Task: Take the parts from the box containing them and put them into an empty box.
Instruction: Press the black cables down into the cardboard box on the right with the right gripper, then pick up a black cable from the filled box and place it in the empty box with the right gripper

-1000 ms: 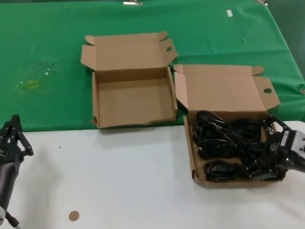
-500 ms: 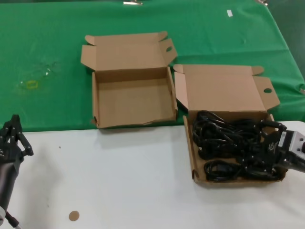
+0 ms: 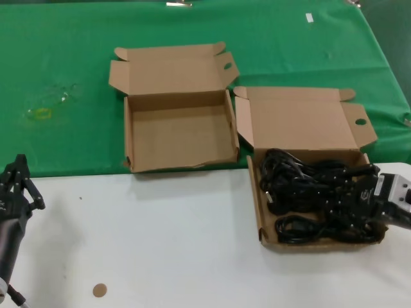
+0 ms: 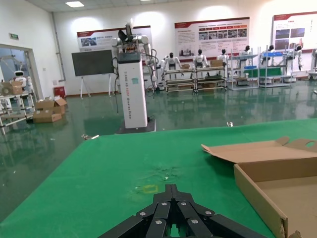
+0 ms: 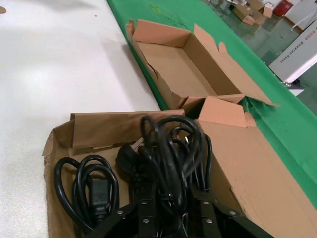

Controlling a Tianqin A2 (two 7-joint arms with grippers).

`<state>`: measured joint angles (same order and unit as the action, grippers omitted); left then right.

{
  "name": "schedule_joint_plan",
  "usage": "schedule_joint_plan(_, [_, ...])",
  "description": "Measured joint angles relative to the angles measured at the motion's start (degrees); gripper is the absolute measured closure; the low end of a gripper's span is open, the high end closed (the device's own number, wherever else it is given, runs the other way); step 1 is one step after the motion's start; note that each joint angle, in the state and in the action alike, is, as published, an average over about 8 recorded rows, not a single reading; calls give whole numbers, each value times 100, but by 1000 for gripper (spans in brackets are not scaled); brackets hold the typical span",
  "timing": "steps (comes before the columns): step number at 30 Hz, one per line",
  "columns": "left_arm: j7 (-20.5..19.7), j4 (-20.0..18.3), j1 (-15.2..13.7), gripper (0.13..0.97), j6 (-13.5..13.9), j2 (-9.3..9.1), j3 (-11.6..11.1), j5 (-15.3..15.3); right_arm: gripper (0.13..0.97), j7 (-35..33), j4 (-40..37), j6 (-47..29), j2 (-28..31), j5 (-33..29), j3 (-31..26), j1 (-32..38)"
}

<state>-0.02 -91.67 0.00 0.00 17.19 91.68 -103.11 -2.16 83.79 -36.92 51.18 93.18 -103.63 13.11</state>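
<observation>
The thin black power cords with moulded plugs (image 3: 308,199), bundled in loops, are piled in the shallow brown cardboard box with a small round hole in its lid flap (image 3: 262,221), which sits at the right of the head view, half on the white table (image 3: 160,237) and half on the green cloth (image 3: 64,64). The right pincer (image 3: 350,202) is reached down into this pile; in the right wrist view its black fingers (image 5: 146,215) are seen on either side of a thick loop of cord, still closing around it. The step in hand is judged to be the grasp of a first bundle; nothing is yet lifted. Next a straight lift is called for, with care that neighbouring loops are not dragged out, then a carry toward the robot's left. The other shallow brown cardboard box with a similar small hole in its flap (image 3: 128,128) lies just beside, lid open, nothing seen inside. The left pincer (image 3: 19,186) is parked above the table's left edge, fingers drawn together, holding nothing.
</observation>
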Motion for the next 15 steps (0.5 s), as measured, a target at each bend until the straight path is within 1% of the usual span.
schedule_joint_plan(6, [0,0,0,953,0,0,0,0,809,-24,-7,-33,-2,-8,30,61])
schedule_joint_plan(15, [0,0,0,953,0,0,0,-1,861,115,238,-55,92,-104,67,124])
